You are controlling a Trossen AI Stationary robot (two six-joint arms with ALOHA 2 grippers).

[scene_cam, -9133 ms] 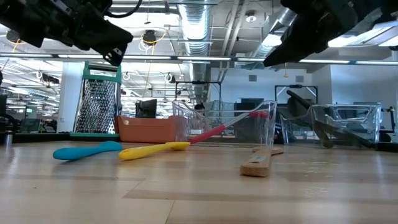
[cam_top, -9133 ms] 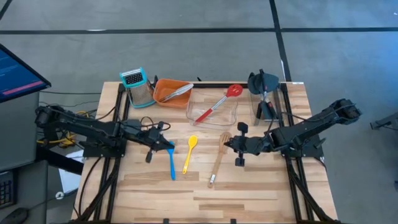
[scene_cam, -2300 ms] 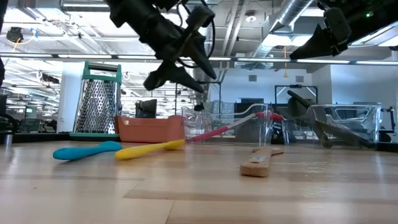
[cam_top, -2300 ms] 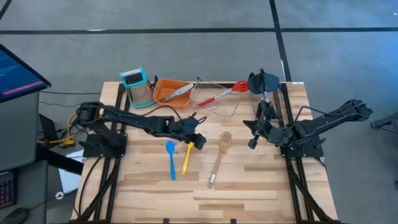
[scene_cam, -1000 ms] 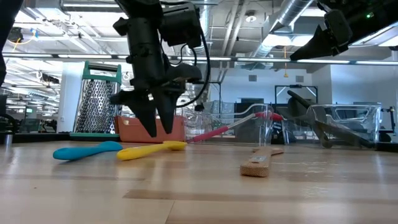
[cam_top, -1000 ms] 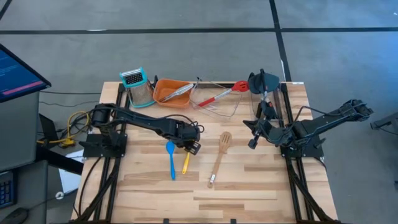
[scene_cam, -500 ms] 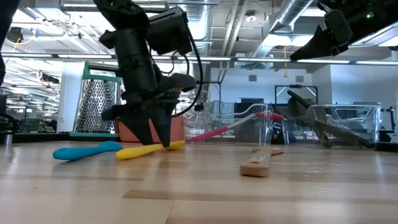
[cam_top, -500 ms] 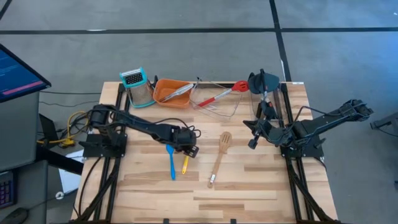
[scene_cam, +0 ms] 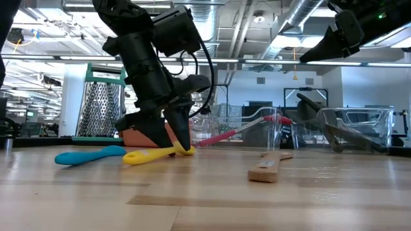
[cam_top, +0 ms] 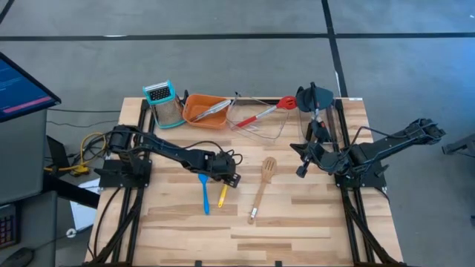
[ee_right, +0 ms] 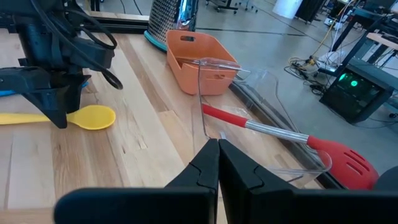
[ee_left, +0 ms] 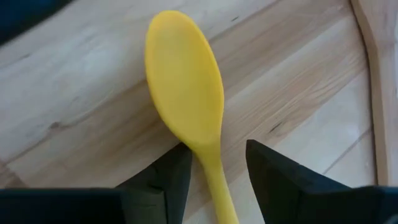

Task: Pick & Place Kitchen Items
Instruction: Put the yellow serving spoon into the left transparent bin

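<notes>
Left tool (ee_left: pixel 214 171): fingers apart, straddling the yellow spoon's (ee_left: pixel 186 106) neck, tips at the desk (cam_top: pixel 297 215).
Right tool (ee_right: pixel 217 163): fingers together, raised over the desk's right side.

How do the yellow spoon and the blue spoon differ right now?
The yellow spoon has the left pincer straddling its neck, fingers open; the blue spoon lies apart from either pincer. The yellow one lies slightly slanted, the blue one nearly straight. Both rest flat on the table, side by side, bowls toward the bins.
</notes>
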